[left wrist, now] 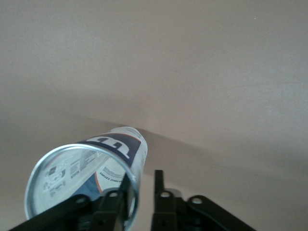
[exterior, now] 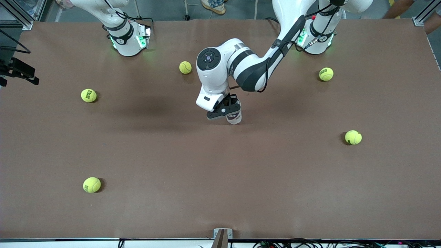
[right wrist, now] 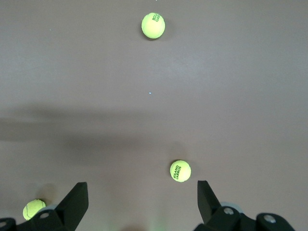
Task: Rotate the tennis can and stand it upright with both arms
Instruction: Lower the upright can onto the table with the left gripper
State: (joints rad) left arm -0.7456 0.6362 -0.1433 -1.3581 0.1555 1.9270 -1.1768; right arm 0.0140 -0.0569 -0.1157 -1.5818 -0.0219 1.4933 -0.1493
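Observation:
The tennis can (exterior: 234, 116), a clear tube with a navy-and-white label, stands about upright on the brown table (exterior: 220, 172) near its middle. My left gripper (exterior: 230, 107) is at the can's top. In the left wrist view the can (left wrist: 110, 154) runs from its open rim down to the table. The left gripper (left wrist: 141, 185) straddles the rim: one finger (left wrist: 124, 188) is inside the can and the other stands outside, with a visible gap to the wall. My right gripper (right wrist: 142, 202) is wide open and empty, high over the table at the right arm's end, waiting.
Several yellow-green tennis balls lie scattered: one (exterior: 185, 67) near the arms' bases, one (exterior: 88, 95) and one (exterior: 91, 184) toward the right arm's end, one (exterior: 326, 74) and one (exterior: 353, 137) toward the left arm's end. The right wrist view shows a ball (right wrist: 180, 171).

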